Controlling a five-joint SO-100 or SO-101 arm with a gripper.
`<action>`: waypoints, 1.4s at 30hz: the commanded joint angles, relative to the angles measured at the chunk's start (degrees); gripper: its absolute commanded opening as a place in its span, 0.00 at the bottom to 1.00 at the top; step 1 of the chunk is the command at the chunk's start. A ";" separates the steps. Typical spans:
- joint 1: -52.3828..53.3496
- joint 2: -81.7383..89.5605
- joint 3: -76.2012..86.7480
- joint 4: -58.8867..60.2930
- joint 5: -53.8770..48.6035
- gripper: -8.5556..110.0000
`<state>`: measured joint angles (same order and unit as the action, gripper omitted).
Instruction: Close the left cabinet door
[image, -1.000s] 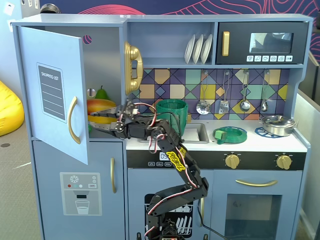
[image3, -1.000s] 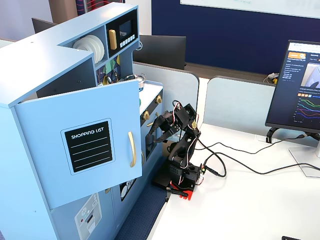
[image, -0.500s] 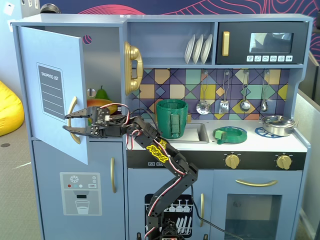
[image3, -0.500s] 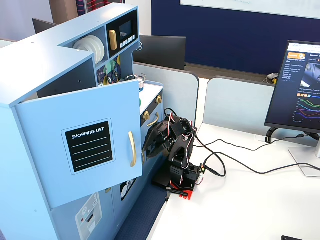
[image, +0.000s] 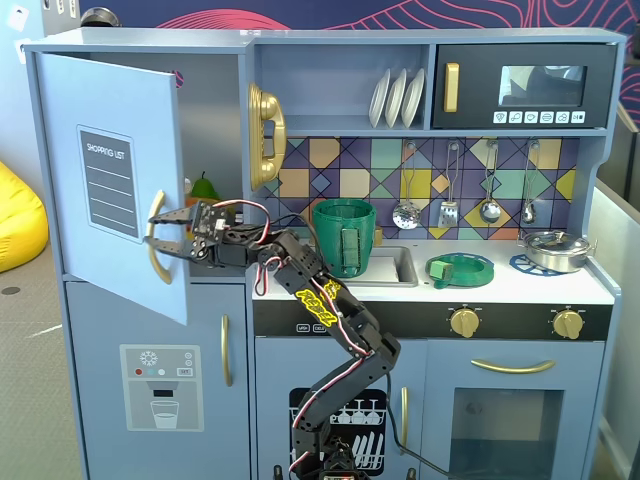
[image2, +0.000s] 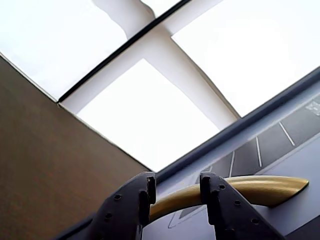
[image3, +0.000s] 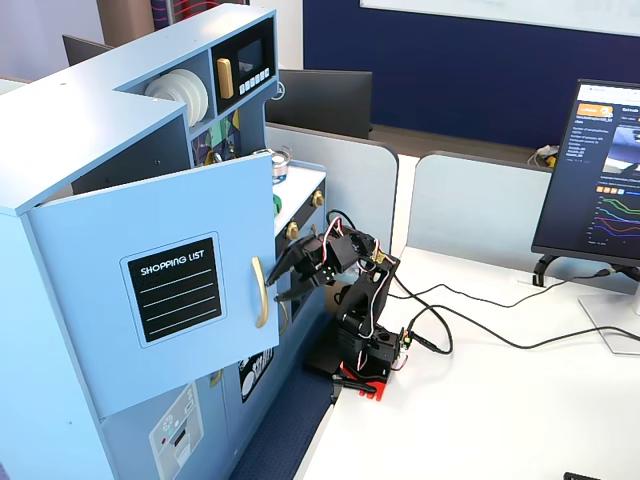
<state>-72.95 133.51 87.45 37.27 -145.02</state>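
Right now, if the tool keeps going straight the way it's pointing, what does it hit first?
Probably the curved gold handle, which already sits between the tool's open fingers, then the light-blue left cabinet door behind it; exact depth is unclear.

The black chalkboard panel (image: 108, 182) on the left cabinet door (image: 120, 120) carries the white heading "SHOPPING LIST" above ruled lines, readable in both fixed views. Yellow lettering runs along the arm's link (image: 318, 294) in a fixed view, but it is too small to read. The small icons under the microwave window (image: 538, 117), the markings on the dispenser graphic (image: 160, 388) and the text on the monitor (image3: 606, 160) cannot be made out either.
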 joint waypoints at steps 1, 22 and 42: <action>5.27 2.72 0.00 -0.62 3.16 0.07; 29.53 -2.81 0.97 -10.11 28.48 0.07; 39.64 -10.46 3.52 -22.32 33.13 0.07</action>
<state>-35.60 123.31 91.58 17.05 -112.68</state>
